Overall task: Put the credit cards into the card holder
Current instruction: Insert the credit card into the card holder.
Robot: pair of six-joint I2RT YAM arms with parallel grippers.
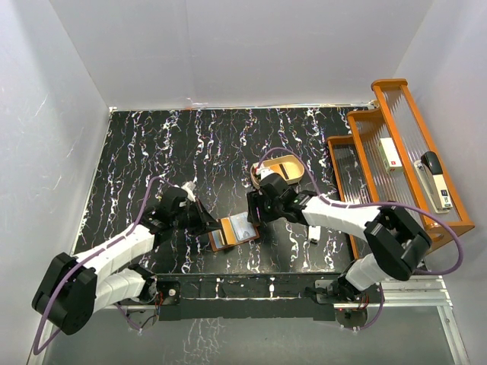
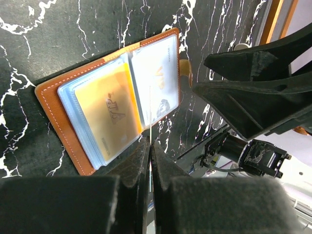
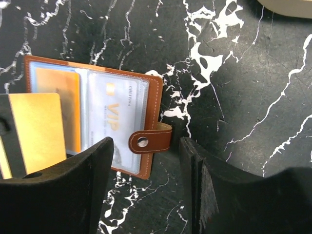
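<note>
The holder (image 1: 234, 230) lies open on the surface (image 1: 167, 152), tab (image 3: 151, 140) toward my right arm, with an orange card (image 2: 109, 112) and VIP card (image 2: 158, 73) in its sleeves (image 2: 66, 97). My left end effector (image 2: 150, 156) pinches a gold card (image 3: 41, 126); my right end effector (image 3: 146, 146) is spread.

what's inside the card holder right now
The open card holder shows an orange card on one side and a white VIP card on the other, both under clear plastic. Anything beneath them is covered.

The card holder (image 1: 234, 230) lay open on the table (image 1: 152, 152), credit cards (image 2: 109, 114) in its pockets. At its left sat the left gripper (image 1: 215, 226), keeping another credit card (image 3: 36, 131) over it. At its right sat the right gripper (image 1: 256, 216), behind and to the right a tray (image 1: 301, 169), and farther right a rack (image 1: 396, 163).
</note>
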